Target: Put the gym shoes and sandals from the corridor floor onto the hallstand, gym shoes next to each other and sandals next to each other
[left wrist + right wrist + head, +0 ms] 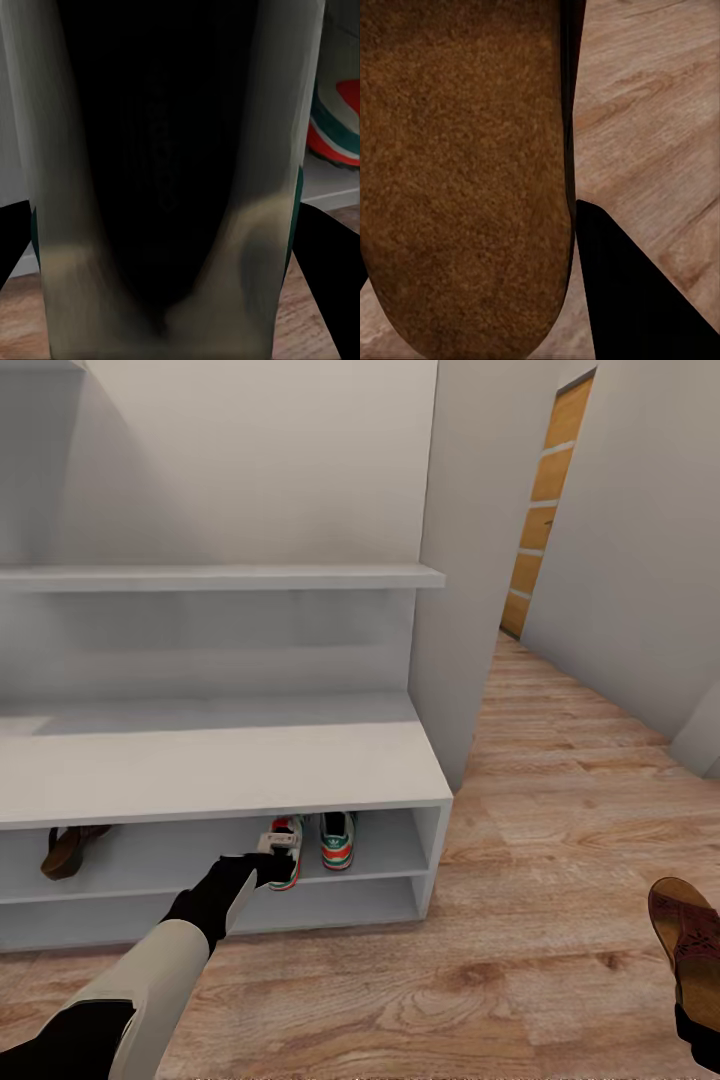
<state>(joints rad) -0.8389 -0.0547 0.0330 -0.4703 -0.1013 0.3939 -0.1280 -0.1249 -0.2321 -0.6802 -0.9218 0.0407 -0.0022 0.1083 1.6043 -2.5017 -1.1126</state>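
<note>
While the left gripper point(272, 857) clamps one sneaker point(285, 853) in the rack's point(230, 770) bay, frame centre, beside its mate point(337, 840), the right gripper point(700, 1028) grips a sandal point(688, 938) lower right; the other sandal point(70, 847) is shelved left, keeping pairs grouped.

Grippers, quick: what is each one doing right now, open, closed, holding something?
Left gripper: closed on a gym shoe at the rack's upper bay.
Right gripper: holding a sandal above the floor.
</note>
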